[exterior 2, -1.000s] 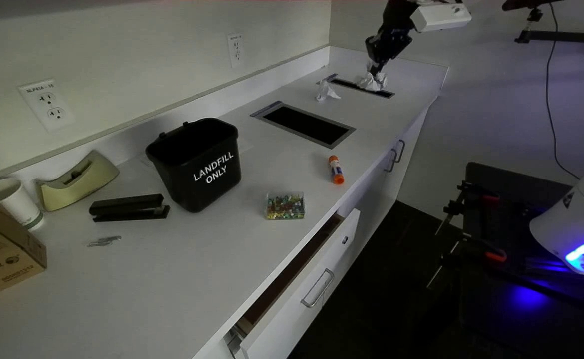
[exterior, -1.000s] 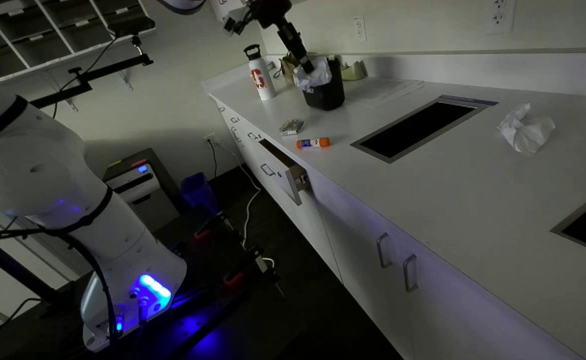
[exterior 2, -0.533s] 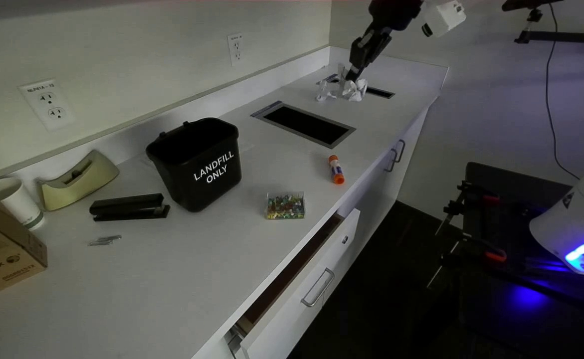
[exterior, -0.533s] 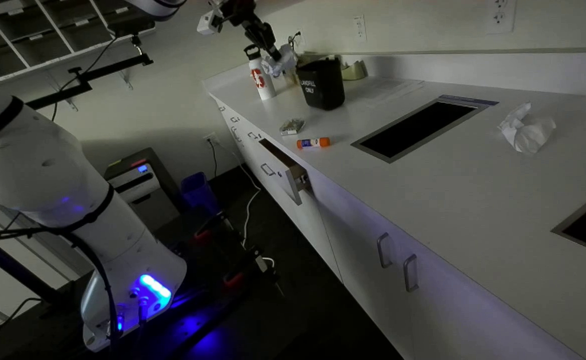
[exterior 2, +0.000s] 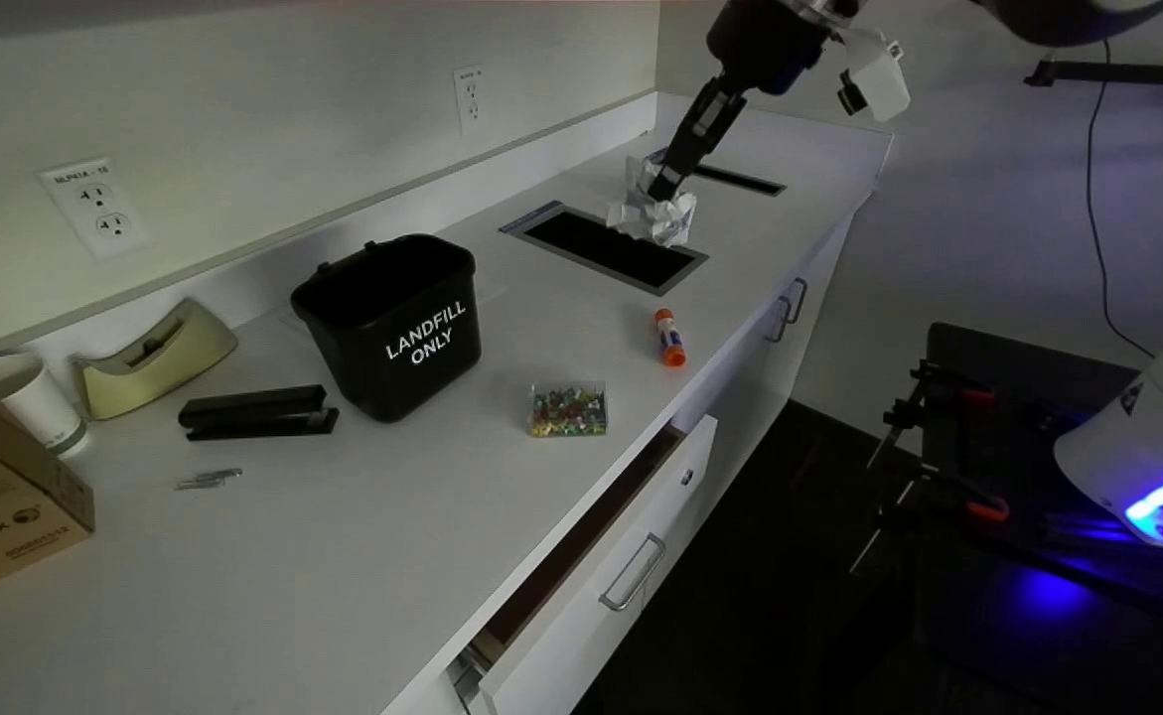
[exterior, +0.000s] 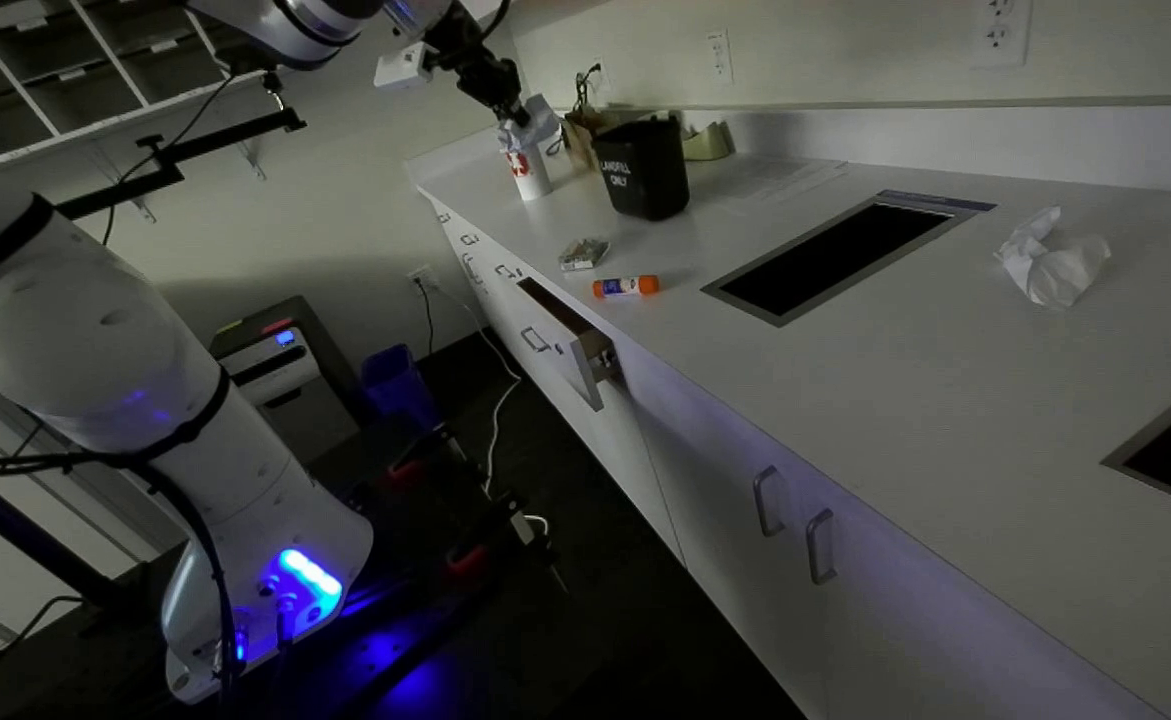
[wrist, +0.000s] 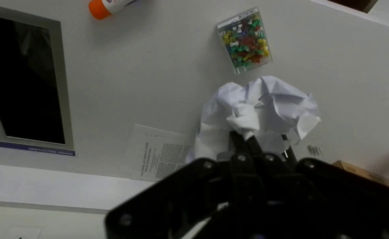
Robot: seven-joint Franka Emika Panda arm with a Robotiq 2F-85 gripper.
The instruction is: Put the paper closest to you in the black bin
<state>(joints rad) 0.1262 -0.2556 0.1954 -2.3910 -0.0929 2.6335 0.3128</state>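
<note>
My gripper [exterior: 515, 115] is shut on a crumpled white paper [exterior: 542, 122] and holds it above the counter. In the wrist view the gripper [wrist: 245, 136] pinches the paper [wrist: 264, 109] between its fingertips. In an exterior view the gripper [exterior 2: 662, 189] and held paper [exterior 2: 675, 220] overlap the near dark recess, apart from the bin. The black bin [exterior 2: 412, 338], marked LANDFILL ONLY, stands upright on the counter; it also shows in an exterior view [exterior: 645, 175]. I cannot make it out in the wrist view. Another crumpled paper [exterior: 1055, 262] lies on the counter between the two recesses.
A pushpin box [exterior 2: 568, 412] and glue stick [exterior 2: 669, 338] lie near the front edge, above an open drawer [exterior 2: 596, 586]. A stapler [exterior 2: 258, 414], tape dispenser [exterior 2: 154, 362], cup [exterior 2: 30, 397] and box [exterior 2: 15, 506] stand beyond the bin. A flat printed sheet [wrist: 157, 152] lies near the wall.
The gripper has carried the held paper along the counter toward the bin end, from over the far recess to over the near one in an exterior view. The bin and other objects have not moved.
</note>
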